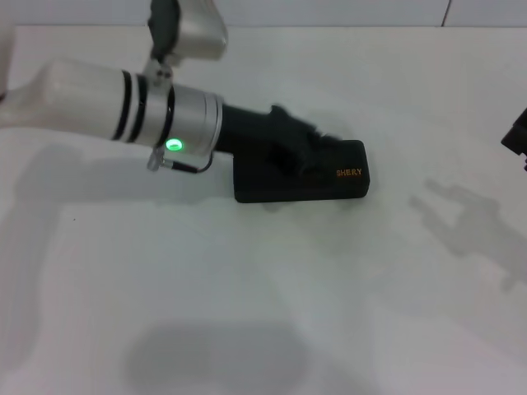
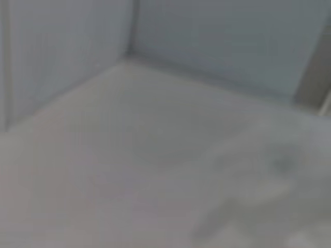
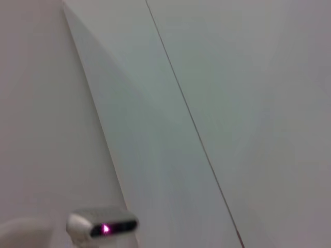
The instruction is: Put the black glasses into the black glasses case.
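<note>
The black glasses case [image 1: 329, 183] lies in the middle of the white table [image 1: 263, 296], lid down, with orange lettering [image 1: 349, 173] at its right end. My left arm reaches across from the left, and its gripper [image 1: 298, 151] is just above the case's left half, black against black. The black glasses are hidden or out of view in every view. My right gripper [image 1: 517, 136] shows only as a dark part at the right edge of the head view, well away from the case. The left wrist view shows only blurred table and wall.
A green light [image 1: 174, 146] glows on the left wrist. Walls [image 1: 346, 12] run along the table's far edge. In the right wrist view a silver device with a pink light [image 3: 103, 227] sits low against the white surface.
</note>
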Motion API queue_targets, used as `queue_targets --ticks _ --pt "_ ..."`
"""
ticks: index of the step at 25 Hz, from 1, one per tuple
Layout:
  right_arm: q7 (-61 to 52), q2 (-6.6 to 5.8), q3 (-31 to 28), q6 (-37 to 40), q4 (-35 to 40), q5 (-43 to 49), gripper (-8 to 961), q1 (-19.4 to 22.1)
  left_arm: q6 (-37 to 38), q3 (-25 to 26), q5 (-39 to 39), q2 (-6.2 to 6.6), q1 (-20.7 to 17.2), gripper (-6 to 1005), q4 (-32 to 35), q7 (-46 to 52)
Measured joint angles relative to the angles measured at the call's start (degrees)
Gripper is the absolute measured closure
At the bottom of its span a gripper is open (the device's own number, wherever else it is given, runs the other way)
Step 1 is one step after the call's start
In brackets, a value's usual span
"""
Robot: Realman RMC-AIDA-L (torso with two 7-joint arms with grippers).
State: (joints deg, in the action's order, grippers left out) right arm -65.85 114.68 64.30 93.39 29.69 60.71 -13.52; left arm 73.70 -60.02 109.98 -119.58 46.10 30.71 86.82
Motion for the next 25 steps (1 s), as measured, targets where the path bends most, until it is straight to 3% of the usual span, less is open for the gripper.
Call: queue_targets --ticks 6,10,13,17,22,25 --pt "-1.34 -0.63 0.20 2.66 2.26 6.52 568 -1.83 17.50 0.76 -10.90 1.42 -9.00 742 11.42 -0.84" --pt "-1.71 0.19 0.51 5.76 6.49 12.69 553 -4.43 26.78 1.36 -18.41 2.54 -17.03 611 15.95 -6.72" --pt "-2.72 1.03 2.73 5.70 8.71 14.55 506 -7.67 31.14 3.77 -21.62 3.98 -21.18 524 15.59 -5.88" --pt "-6.37 0.53 6.28 5.27 8.88 15.28 443 -13.50 35.16 6.02 -22.22 5.28 -24.47 438 13.60 -6.58" --pt "-9.70 0.11 6.56 5.05 9.24 19.16 205 -18.52 35.77 7.28 -21.99 5.90 -27.72 330 12.38 -8.54" --pt "-9.76 0.42 6.78 4.96 9.42 19.73 151 -19.85 35.94 7.34 -22.12 6.38 -28.94 297 10.92 -10.27"
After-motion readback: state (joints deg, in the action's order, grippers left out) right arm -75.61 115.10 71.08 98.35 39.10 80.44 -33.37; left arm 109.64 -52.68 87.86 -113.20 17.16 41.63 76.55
